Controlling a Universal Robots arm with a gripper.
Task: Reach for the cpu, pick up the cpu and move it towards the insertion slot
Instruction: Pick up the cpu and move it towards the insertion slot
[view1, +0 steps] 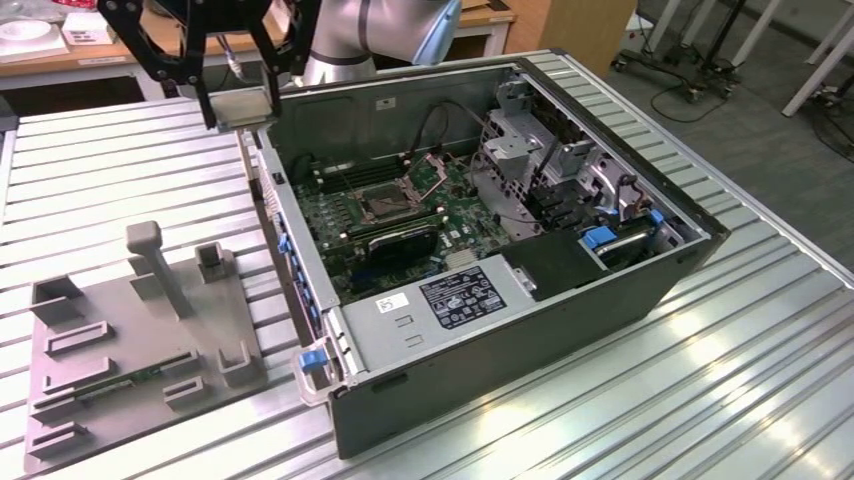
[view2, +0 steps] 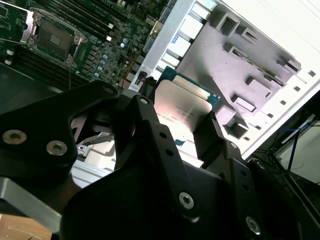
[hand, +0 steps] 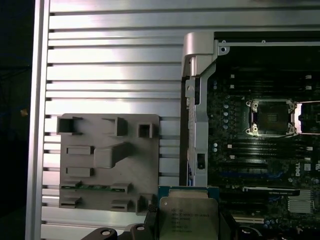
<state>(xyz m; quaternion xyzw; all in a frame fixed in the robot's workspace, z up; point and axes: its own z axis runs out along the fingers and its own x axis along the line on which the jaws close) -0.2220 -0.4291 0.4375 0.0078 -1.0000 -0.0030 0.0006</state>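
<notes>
The pincer (view1: 242, 100) is clamped on the cpu (view1: 244, 108), holding it in the air above the counter (view1: 120, 170), just outside the open computer case (view1: 534, 330) near its far corner on the exterior view's left. In both wrist views the black fingers (view2: 145, 120) press on two opposite edges of the chip. The cpu (hand: 187, 212) is square, so it has no long axis; its silvery lid faces the first wrist camera, and its green rim (view2: 172, 75) sticks out past the fingertips. In the exterior view it appears as a pale slab seen nearly edge-on.

The insertion slot (view1: 378, 203) lies on the green motherboard (view1: 400, 225) deep inside the case, its metal frame swung open (hand: 272, 117). The case wall (hand: 196, 130) stands between the chip and the slot. Open air lies above the case. The grey fixture (view1: 134, 340) sits on the counter well apart from the pincer.

The pincer's upper part is cut off at the frame's edge in the exterior view, and its linkage hides much of the chip in the second wrist view.
</notes>
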